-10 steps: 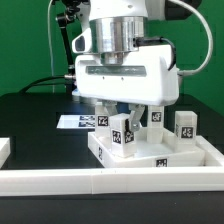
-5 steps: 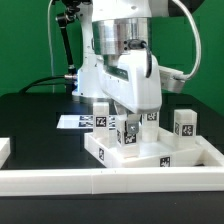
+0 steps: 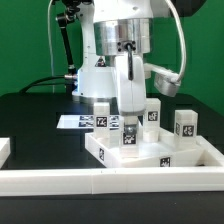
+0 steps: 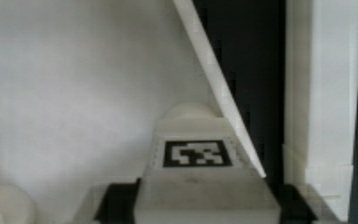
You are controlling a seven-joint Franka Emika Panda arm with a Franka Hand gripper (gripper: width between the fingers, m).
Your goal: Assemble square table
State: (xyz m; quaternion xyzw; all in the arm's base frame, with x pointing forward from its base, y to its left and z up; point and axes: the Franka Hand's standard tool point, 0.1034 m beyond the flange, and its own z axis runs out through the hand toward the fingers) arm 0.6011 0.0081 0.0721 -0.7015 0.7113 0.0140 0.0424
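The square table's white slab (image 3: pixel 150 158) lies flat inside the rails, with tags on its front edge. One short white leg (image 3: pixel 127 137) stands upright on its near left part, and my gripper (image 3: pixel 127 124) is shut on it from above. In the wrist view the tagged leg (image 4: pixel 197 150) sits between my dark fingers (image 4: pixel 115 204), over the white slab (image 4: pixel 69 100). Three more tagged legs stand behind: one at the exterior view's left (image 3: pixel 103 117), one in the middle (image 3: pixel 152 115) and one at the right (image 3: pixel 185 125).
White barrier rails run along the front (image 3: pixel 100 182) and the exterior view's right (image 3: pixel 214 150) of the slab. The marker board (image 3: pixel 70 122) lies on the black table behind, at the left. A rail end (image 3: pixel 4 150) shows at the far left.
My hand has turned about its upright axis, from broadside to edge-on towards the exterior camera, still closed on the leg. The leg stays at the same spot on the slab.
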